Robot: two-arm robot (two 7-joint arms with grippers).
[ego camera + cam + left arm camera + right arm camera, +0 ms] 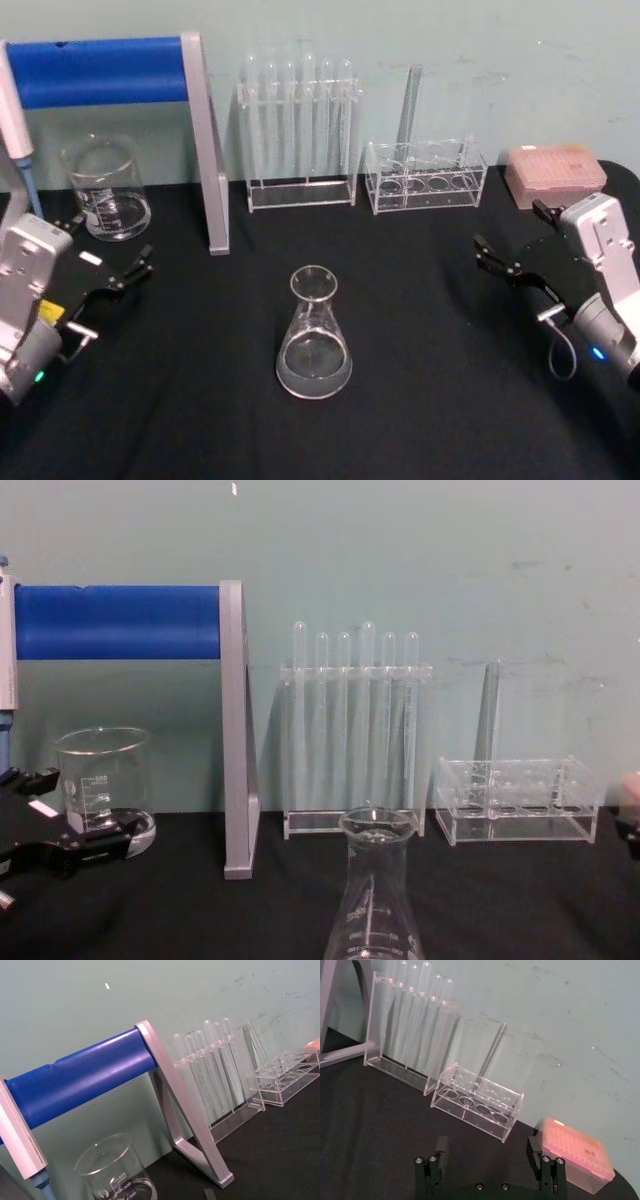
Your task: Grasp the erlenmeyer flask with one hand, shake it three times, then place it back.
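Your left gripper and right gripper both sit spread and empty, flanking the upright flask at the middle of the surface. Close on its sloped, slick glass and it could slip free or topple.

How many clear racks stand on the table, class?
2: a tall rack behind the flask; a low rack right of it, beside the pink box. None seems hidden.

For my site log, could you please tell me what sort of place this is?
Probably a laboratory bench, or a mock-up of one: an erlenmeyer flask stands on a black table, with a glass beaker and a rack of test tubes behind it.
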